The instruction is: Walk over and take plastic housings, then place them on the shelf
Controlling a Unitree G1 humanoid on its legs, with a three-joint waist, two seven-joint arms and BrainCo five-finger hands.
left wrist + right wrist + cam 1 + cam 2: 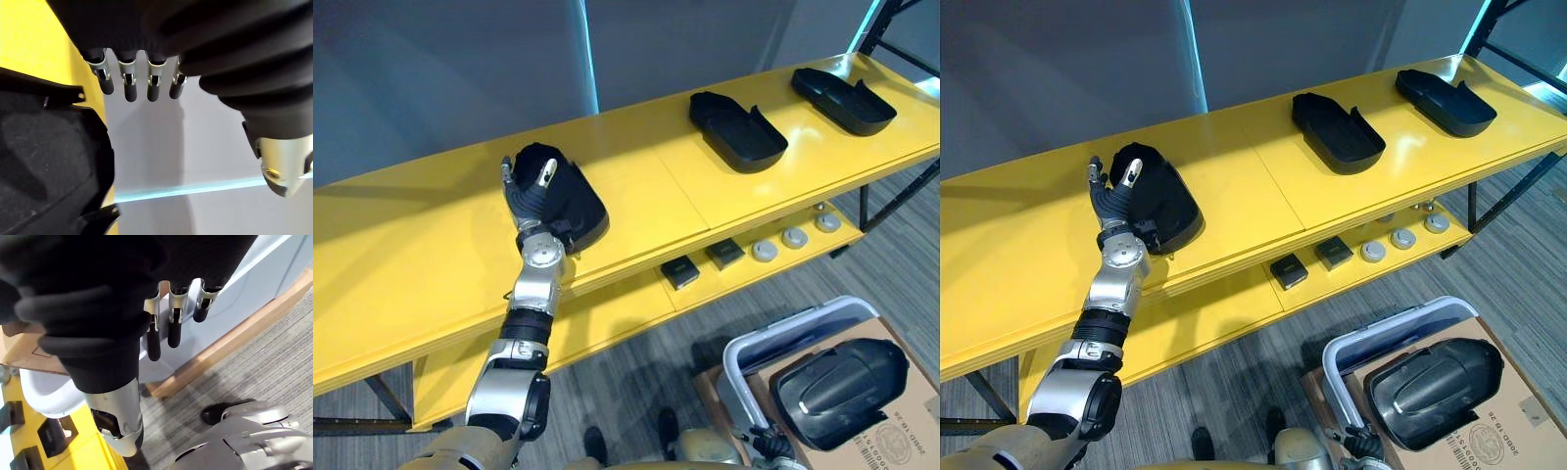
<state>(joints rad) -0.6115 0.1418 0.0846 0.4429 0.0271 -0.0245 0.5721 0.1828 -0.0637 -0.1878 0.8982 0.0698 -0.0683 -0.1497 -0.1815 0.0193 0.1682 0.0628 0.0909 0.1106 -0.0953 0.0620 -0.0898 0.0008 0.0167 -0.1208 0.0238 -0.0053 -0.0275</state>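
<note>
On the yellow top shelf (431, 255), the robot's left hand (530, 199) moves along the left side of a black plastic housing. We call this the nearest housing (582, 211), and it lies with its hollow side up. The hand is released: its fingers (129, 85) reach out straight past the housing's edge and none curl round it. We cannot tell whether the palm touches the shell.

We count four housings in all. The second housing (737, 130) lies to the hand's right on the same shelf, well apart from it, with its hollow side up. The third housing (842, 100) lies farther right again, also hollow side up. The fourth housing (842, 377) is off the shelf, low down and far to the hand's right. It lies hollow side up on a cardboard box (901, 431), and the rim of a grey bin (783, 338) curves round it.

Below the hand and to its right runs the lower shelf (607, 313). It holds two black square pieces (680, 271) side by side. Just beyond them is a row of three round silver pieces (794, 237).

The right hand (175, 323) hangs slack near the bin, its fingers straight and holding nothing.
</note>
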